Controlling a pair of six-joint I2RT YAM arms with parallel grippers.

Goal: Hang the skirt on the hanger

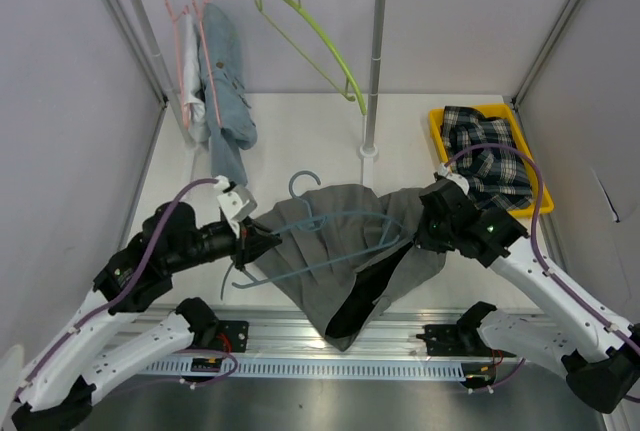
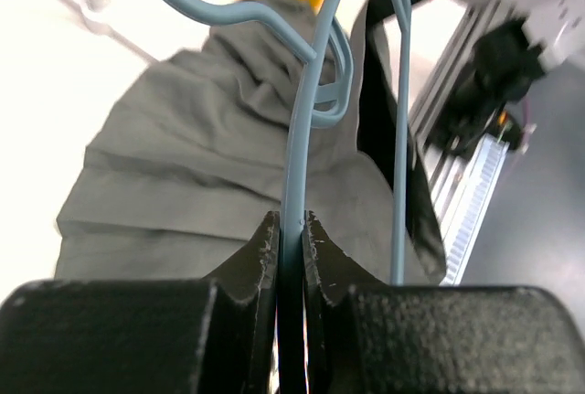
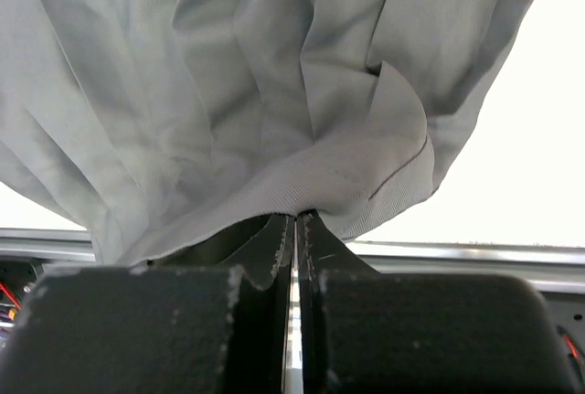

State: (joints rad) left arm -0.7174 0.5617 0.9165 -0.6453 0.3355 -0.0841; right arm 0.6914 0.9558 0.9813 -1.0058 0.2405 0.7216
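Left gripper [image 2: 291,226] clamped tight on the blue hanger [image 2: 295,161] wire. The hanger lies over the grey skirt [image 1: 350,201], mid-table between the arms. Right gripper [image 3: 294,222] pinched closed on the skirt's edge.

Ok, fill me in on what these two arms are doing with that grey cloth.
The two arms are working on getting a skirt onto a hanger. The left gripper is clamped on the wire of the blue hanger. The right gripper is pinching an edge of the grey skirt. In the top view the hanger lies across the skirt, which is bunched in the middle of the table. The skirt is not yet hung on it.
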